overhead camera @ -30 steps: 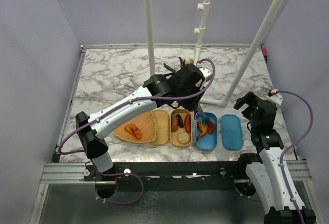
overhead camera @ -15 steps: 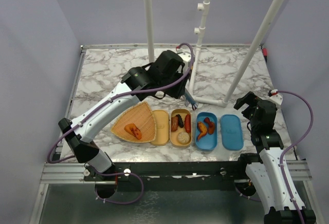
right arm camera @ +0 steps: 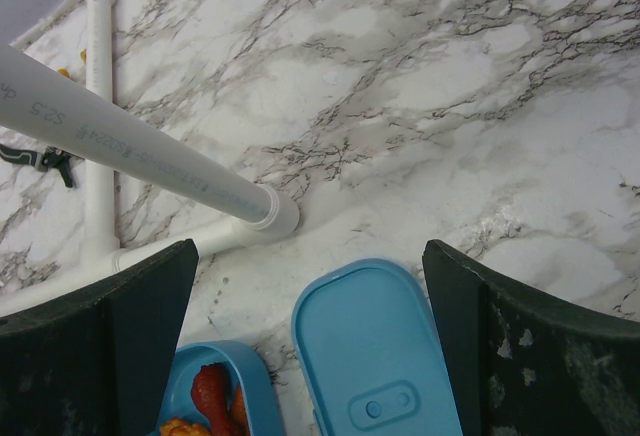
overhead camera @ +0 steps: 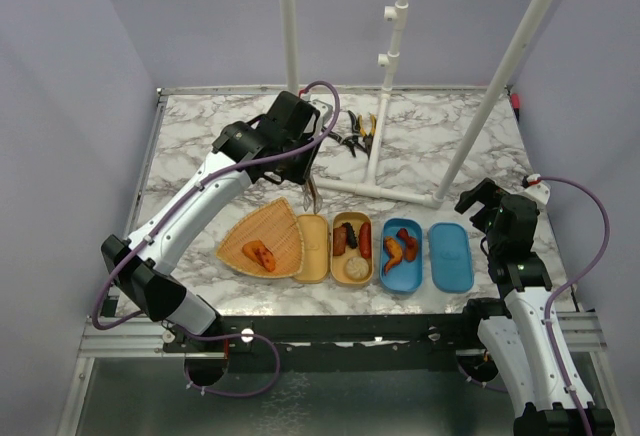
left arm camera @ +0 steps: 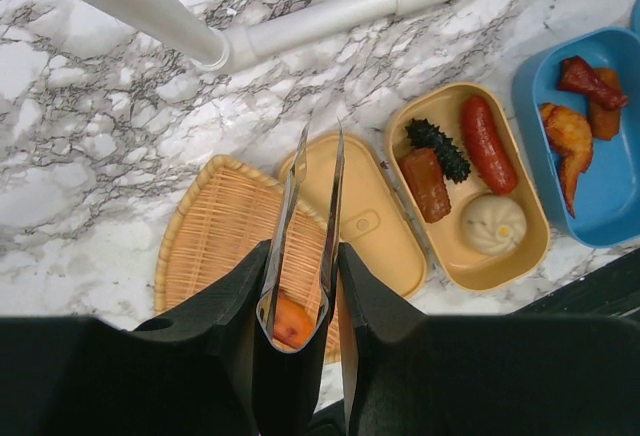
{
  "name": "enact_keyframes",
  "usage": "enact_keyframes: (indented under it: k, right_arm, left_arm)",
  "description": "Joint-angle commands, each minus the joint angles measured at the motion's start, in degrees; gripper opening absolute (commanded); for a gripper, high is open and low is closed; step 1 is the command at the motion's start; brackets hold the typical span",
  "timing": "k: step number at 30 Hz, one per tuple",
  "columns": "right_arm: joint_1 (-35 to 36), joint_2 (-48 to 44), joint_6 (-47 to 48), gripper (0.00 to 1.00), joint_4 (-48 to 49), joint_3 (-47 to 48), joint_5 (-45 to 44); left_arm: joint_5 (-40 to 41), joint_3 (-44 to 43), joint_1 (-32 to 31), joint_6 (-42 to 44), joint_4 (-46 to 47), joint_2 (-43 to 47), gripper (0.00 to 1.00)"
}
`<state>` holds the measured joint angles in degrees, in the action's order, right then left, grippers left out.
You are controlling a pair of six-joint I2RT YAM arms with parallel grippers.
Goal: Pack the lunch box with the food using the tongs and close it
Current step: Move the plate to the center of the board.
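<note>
My left gripper is shut on the tongs, thin grey metal arms pointing down over the yellow lid and the wicker tray. The tongs' tips stand slightly apart with nothing between them. One orange food piece lies on the tray. The yellow box holds a red sausage, a brown piece, a black piece and a beige ball. The blue box holds red and orange pieces. My right gripper hangs open above the blue lid.
A white pipe frame stands behind the boxes, with uprights rising from the marble table. Black-and-yellow pliers lie at the back by the frame. The table's front edge runs just below the boxes.
My left arm has swung from over the blue box to the left, carrying the tongs, which now hang over the yellow lid. The right arm has not moved.
</note>
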<state>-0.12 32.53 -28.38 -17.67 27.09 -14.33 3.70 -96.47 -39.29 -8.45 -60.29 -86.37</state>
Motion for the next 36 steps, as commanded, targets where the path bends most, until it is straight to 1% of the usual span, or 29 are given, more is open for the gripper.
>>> enact_keyframes:
  k: [1, 7, 13, 18, 26, 30, 36]
  right_arm:
    - [-0.14, -0.59, 0.85, 1.0, 0.27, -0.55, -0.53]
    - [-0.14, -0.28, 0.86, 1.0, 0.27, -0.55, -0.47]
    - [-0.14, -0.02, 0.87, 1.0, 0.35, -0.5, -0.57]
    - [-0.14, -0.08, 0.83, 1.0, 0.27, -0.46, -0.66]
    - [-0.14, 0.0, 0.87, 1.0, 0.27, -0.55, -0.72]
    - [-0.14, 0.27, 0.87, 1.0, 0.36, -0.46, -0.62]
    - [-0.14, 0.08, 0.79, 1.0, 0.36, -0.49, -0.46]
  left_arm:
    - [1.27, 1.81, 0.85, 2.1, 4.0, 0.65, 0.3]
    - [0.36, 1.98, 1.54, 2.97, 6.88, -0.58, 0.29]
    - [2.98, 1.87, 2.73, 3.59, 7.45, -2.47, 0.28]
    - [3.68, 3.56, 3.43, 3.67, 7.42, -3.78, 0.28]
    - [4.55, 6.92, 4.78, 3.36, 9.1, -0.33, 0.27]
    - [3.4, 7.52, 6.91, 3.23, 6.61, 2.66, 0.27]
    - [4.44, 2.73, 8.11, 3.43, -0.64, 5.45, 0.28]
